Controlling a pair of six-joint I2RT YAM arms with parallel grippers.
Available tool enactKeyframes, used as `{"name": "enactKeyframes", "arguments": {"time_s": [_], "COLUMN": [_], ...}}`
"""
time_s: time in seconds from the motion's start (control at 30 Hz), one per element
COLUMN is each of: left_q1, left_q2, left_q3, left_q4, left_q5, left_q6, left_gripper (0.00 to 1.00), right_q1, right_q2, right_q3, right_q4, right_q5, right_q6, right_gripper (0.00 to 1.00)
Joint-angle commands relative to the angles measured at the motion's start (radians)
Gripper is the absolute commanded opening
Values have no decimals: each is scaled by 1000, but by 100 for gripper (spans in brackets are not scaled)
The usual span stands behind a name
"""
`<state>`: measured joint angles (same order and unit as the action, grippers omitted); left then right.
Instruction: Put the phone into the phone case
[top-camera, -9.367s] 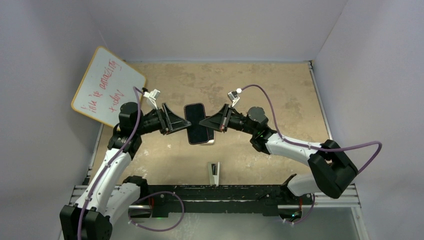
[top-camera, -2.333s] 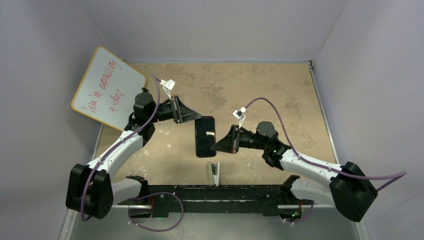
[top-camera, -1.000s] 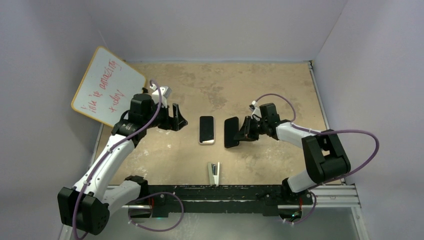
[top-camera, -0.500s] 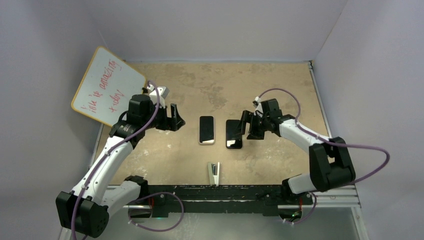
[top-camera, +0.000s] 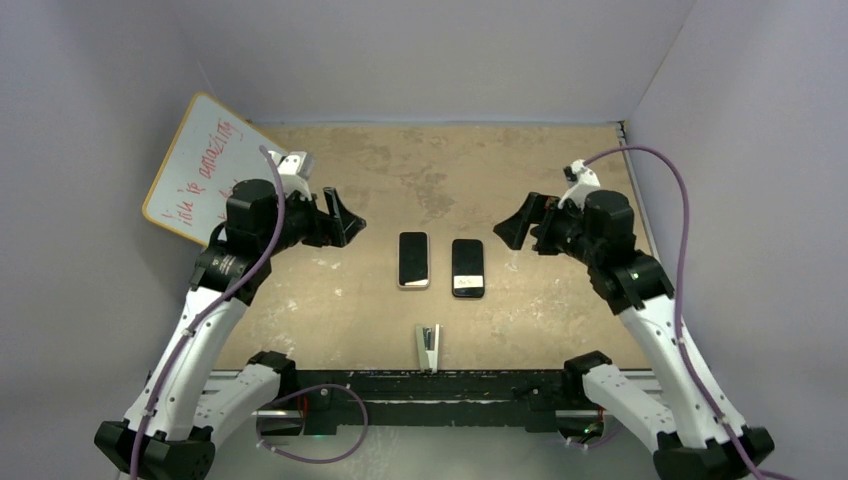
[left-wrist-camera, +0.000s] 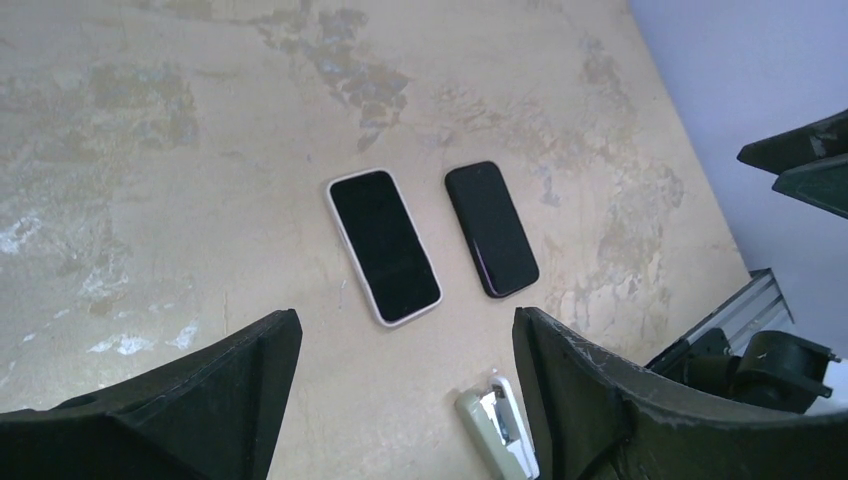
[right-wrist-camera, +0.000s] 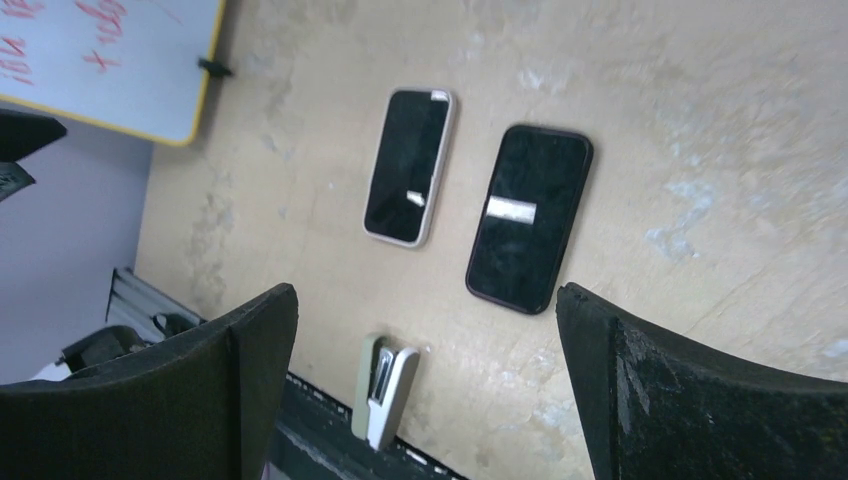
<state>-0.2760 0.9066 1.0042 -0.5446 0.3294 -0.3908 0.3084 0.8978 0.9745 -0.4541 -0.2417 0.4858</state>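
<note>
Two flat dark slabs lie side by side on the tan table, apart from each other. The left slab (top-camera: 413, 260) (left-wrist-camera: 383, 245) (right-wrist-camera: 407, 166) has a pale rim. The right slab (top-camera: 467, 268) (left-wrist-camera: 491, 228) (right-wrist-camera: 528, 217) is black with a dark purplish rim. Which one is the phone and which the phone case I cannot tell. My left gripper (top-camera: 345, 218) (left-wrist-camera: 405, 315) hovers open to the left of them, holding nothing. My right gripper (top-camera: 510, 225) (right-wrist-camera: 425, 290) hovers wide open to their right, also holding nothing.
A grey-green stapler (top-camera: 428, 345) (left-wrist-camera: 497, 425) (right-wrist-camera: 385, 385) lies near the front edge, just before the black rail (top-camera: 430, 385). A whiteboard (top-camera: 215, 170) (right-wrist-camera: 100, 60) with red writing leans at the back left. Purple walls close in the table.
The right gripper laid the black slab flat beside the pale-rimmed one, opened, and drew back up and to the right. The left gripper also backed off to the left.
</note>
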Motion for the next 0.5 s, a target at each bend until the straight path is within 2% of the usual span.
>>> {"name": "enactKeyframes", "arguments": {"time_s": [0.0, 0.2, 0.47], "left_q1": [3, 3, 2], "left_q2": [-49, -111, -111], "left_q3": [61, -5, -29], "left_q4": [21, 73, 124], "left_q5": [7, -30, -9], "left_q6": [-35, -26, -35], "left_gripper": [80, 80, 81], "right_q1": [0, 0, 0], "right_q2": [-123, -242, -266], "right_q3": [2, -45, -88], "right_q4": [-9, 48, 77], "right_q5": [116, 192, 207], "right_q6": [9, 36, 50], "right_gripper": [99, 99, 99]}}
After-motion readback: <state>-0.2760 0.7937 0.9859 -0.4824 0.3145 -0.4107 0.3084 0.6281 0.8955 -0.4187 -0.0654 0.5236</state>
